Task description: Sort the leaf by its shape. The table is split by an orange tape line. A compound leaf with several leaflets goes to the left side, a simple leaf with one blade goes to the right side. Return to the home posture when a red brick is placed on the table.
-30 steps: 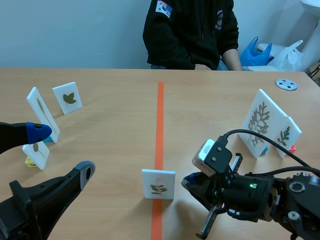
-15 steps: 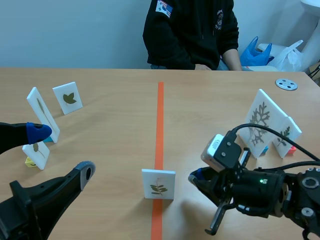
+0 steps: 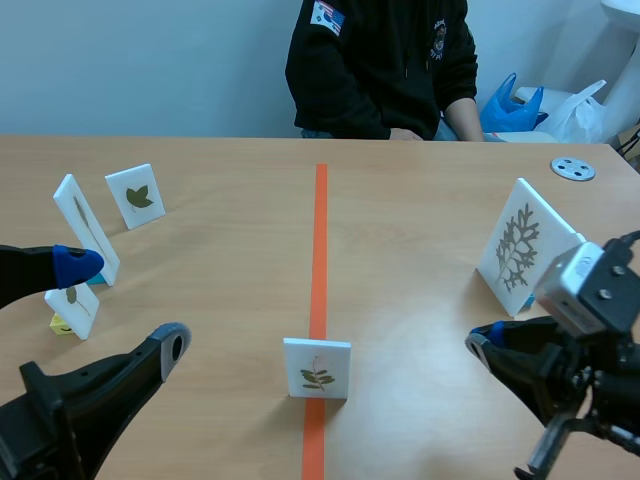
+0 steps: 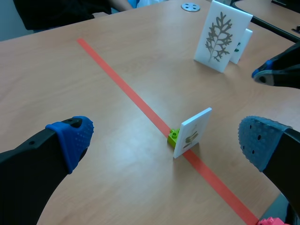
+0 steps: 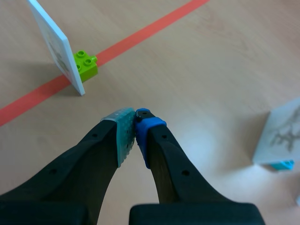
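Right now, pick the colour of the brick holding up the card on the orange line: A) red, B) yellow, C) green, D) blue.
C: the brick at the foot of the card on the orange line is lime green.

Person (image 3: 380, 70) cut off above shoulders, leaf card (image 5: 280, 133) partly cropped

Low centre, upright on the orange tape line (image 3: 320, 250), a small white card (image 3: 317, 368) bearing a sprig of several leaflets; lower right, well apart from it, the right gripper (image 3: 480, 350); lower left, the left gripper (image 3: 125, 305), fingers spread wide; mid-right, a tall fern-leaf card (image 3: 518, 247); upper left, a broad-leaf card (image 3: 135, 196).
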Tool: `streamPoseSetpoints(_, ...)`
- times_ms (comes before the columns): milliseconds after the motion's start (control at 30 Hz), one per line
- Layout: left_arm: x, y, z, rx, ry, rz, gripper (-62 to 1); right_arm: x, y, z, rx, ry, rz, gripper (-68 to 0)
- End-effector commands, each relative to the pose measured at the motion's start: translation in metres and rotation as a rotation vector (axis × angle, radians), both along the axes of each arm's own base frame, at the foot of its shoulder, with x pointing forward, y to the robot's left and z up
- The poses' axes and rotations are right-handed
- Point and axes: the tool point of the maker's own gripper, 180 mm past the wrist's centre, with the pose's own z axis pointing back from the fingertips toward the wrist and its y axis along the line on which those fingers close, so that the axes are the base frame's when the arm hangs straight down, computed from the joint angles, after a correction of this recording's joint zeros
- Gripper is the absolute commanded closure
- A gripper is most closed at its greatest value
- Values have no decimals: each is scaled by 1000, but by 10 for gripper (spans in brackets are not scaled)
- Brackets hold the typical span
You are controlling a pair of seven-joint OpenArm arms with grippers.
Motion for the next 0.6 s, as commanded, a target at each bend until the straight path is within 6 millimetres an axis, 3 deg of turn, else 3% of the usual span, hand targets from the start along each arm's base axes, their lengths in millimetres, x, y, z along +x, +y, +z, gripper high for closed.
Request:
streamPoseSetpoints(0, 2, -4, 10, -22, -27, -4, -623, -1, -2, 13, 31, -20, -6, -13)
streamPoseSetpoints(367, 2, -4, 9, -22, -26, -4, -623, -18, -51, 48, -9, -19, -151, -16)
streamPoseSetpoints(500, 2, -3, 7, -20, -21, -1, -623, -22, -74, 58, -5, 2, -229, -68)
streamPoseSetpoints(567, 2, -2, 6, -18, -17, 1, -623, -21, -86, 63, -1, 1, -273, -136)
